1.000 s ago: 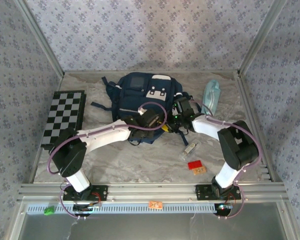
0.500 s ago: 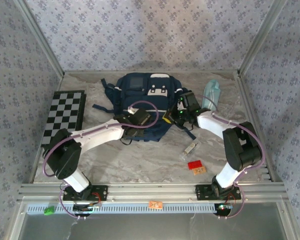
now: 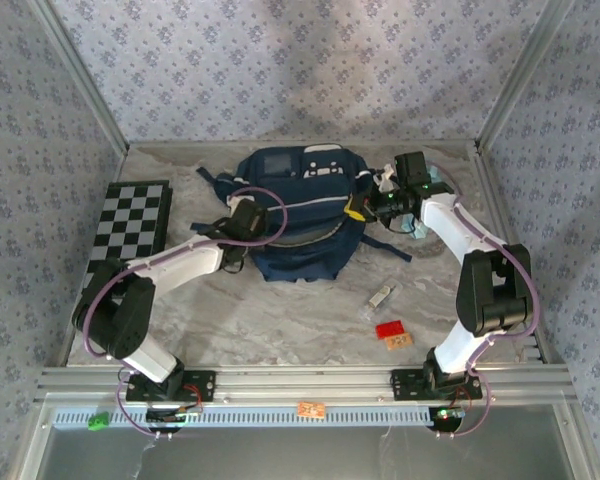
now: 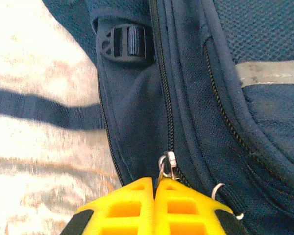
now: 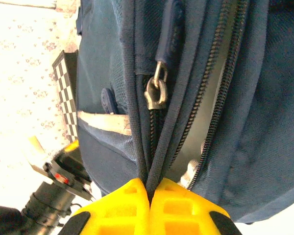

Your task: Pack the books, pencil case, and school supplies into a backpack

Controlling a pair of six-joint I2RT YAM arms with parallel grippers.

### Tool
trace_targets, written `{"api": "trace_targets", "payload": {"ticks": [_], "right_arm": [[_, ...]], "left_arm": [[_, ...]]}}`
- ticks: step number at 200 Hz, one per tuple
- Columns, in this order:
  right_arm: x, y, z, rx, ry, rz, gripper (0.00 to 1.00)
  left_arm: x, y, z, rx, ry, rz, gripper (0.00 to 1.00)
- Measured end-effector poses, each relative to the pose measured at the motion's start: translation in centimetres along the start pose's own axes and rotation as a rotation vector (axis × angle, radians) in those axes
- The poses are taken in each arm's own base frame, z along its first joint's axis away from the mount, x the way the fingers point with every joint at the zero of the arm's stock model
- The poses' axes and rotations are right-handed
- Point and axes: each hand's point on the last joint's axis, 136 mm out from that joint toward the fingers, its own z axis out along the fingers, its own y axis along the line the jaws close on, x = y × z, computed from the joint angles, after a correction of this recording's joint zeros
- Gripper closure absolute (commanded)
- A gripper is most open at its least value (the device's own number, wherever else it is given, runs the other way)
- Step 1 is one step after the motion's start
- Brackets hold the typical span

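Reading across the top view from left to right: left gripper (image 4: 155,188) at the left flank of the backpack (image 3: 300,190), just left of frame centre. Yellow fingers pressed together on the metal zip pull (image 4: 166,164), low in the left wrist view.

Lying between the 2 grippers, in the upper middle of the frame, the bag itself. Zip mouth running side to side from 1 gripper toward the other, parted into a narrow curved slot. Something pale inside, too little showing to name.

Pinched at its right end by the right gripper (image 5: 149,188), fingers squeezed flat on the fabric rim beside the zip teeth, low in the right wrist view. Hanging just above them, a spare pull (image 5: 157,93).

Judged from this: mouth held taut along its long axis, ready for widening by drawing the zip pull along its track, away from the right gripper.

Tucked against the right arm in the upper right of the frame, the pencil case (image 3: 436,180), partly hidden, just right of the bag's held end, so nearer the right arm.

Lower, right of centre and well apart from the bag, the supplies (image 3: 380,297), again on the right arm's side. Needing a release of the rim first for either pick.
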Motion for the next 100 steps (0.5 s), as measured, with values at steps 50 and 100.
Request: {"api": "trace_targets", "payload": {"ticks": [50, 100], "right_arm": [[-0.3, -0.4, -0.5, 0.006, -0.001, -0.017, 0.55], [-3.5, -5.0, -7.2, 0.221, -0.218, -0.012, 0.17]], "left_arm": [[-2.8, 0.0, 0.4, 0.06, -0.107, 0.068, 0.61], [0.0, 0.5, -3.5, 0.074, -0.107, 0.183, 0.38]]}}
